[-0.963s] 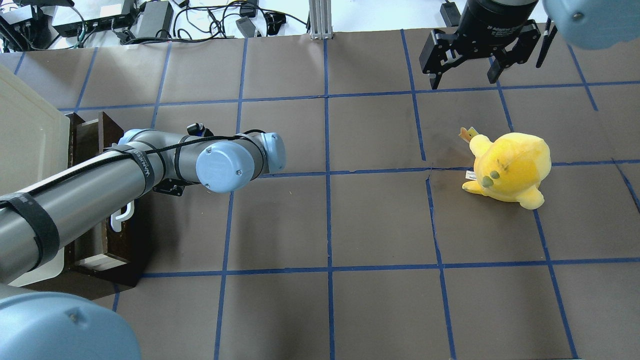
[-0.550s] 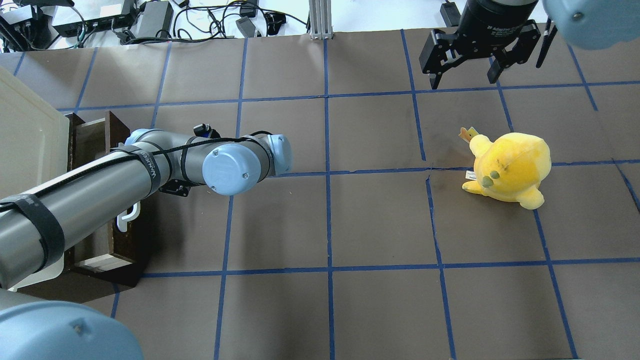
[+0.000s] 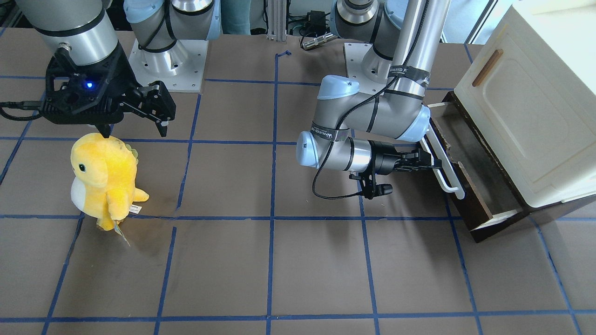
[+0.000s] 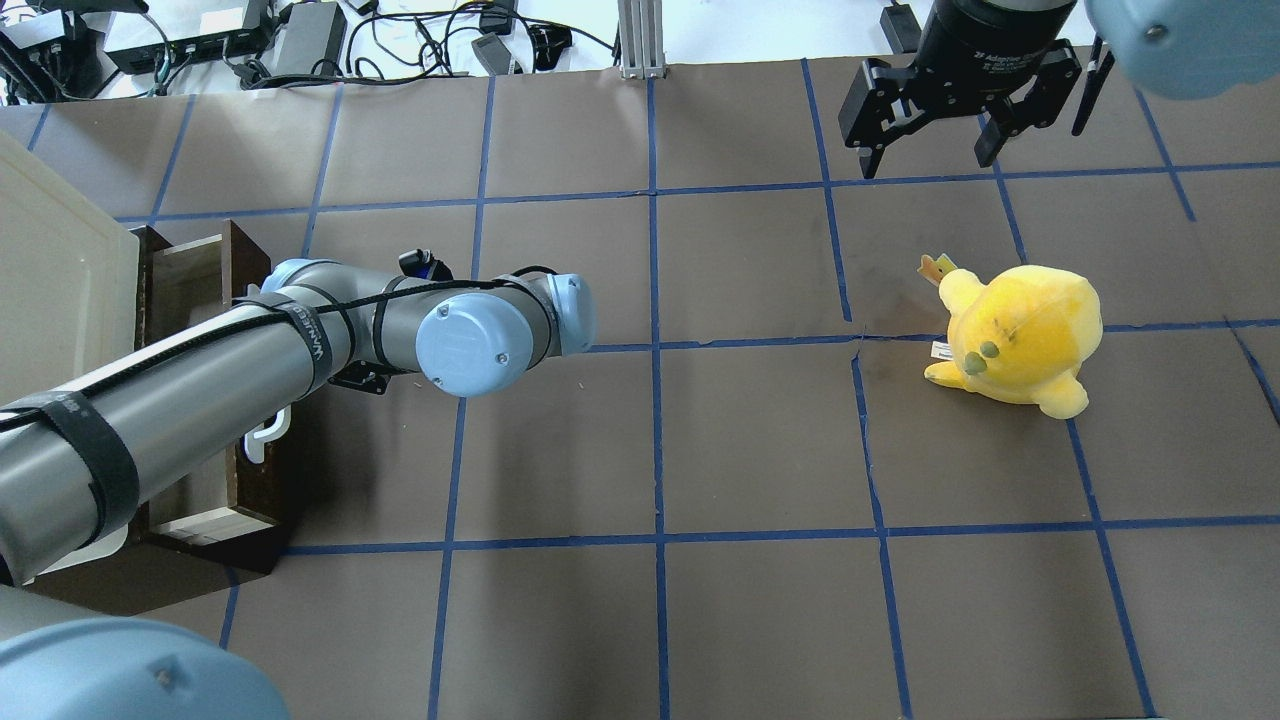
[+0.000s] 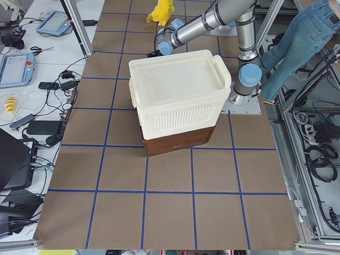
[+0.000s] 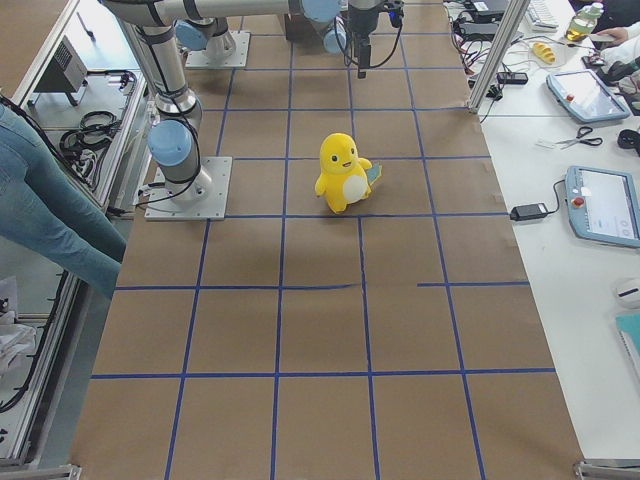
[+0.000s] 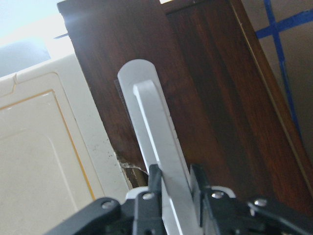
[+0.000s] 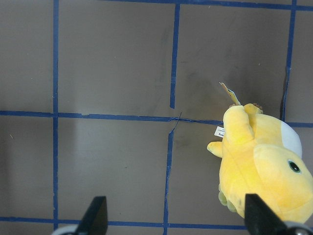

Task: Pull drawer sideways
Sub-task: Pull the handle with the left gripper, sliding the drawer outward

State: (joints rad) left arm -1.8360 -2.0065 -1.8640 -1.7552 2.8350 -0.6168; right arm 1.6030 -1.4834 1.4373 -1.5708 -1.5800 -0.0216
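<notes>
We read the overhead view from its left edge to its right.

At the left edge stands the cream-white cabinet (image 4: 50, 290), set on a dark brown base. From under it the drawer (image 3: 484, 186) stands partly pulled out toward the middle of the table (image 4: 750, 430). Its grey-brown floor and pale wood sides are exposed, and its dark front faces the open table. The long white handle (image 3: 450, 173) runs along that front.

Next comes the left arm (image 4: 200, 390), which lies across the drawer and hides its own tool from above. In the front-facing view the left gripper (image 3: 430, 163) points level at the drawer front and meets the handle partway along the bar. The left wrist view settles its state: the two fingers (image 7: 155, 181) are pinched on the white bar, one on either side, touching it.

Further right, a yellow plush toy (image 4: 1020, 335) stands upright on the brown surface with its blue tape grid, well apart from the drawer.

Beyond the toy, toward the far right corner, the right gripper (image 4: 930, 160) hangs above the table. We find its fingers spread wide with nothing between them. Its wrist view looks straight down on the table, with the toy off to one side and not touching the fingers.
</notes>
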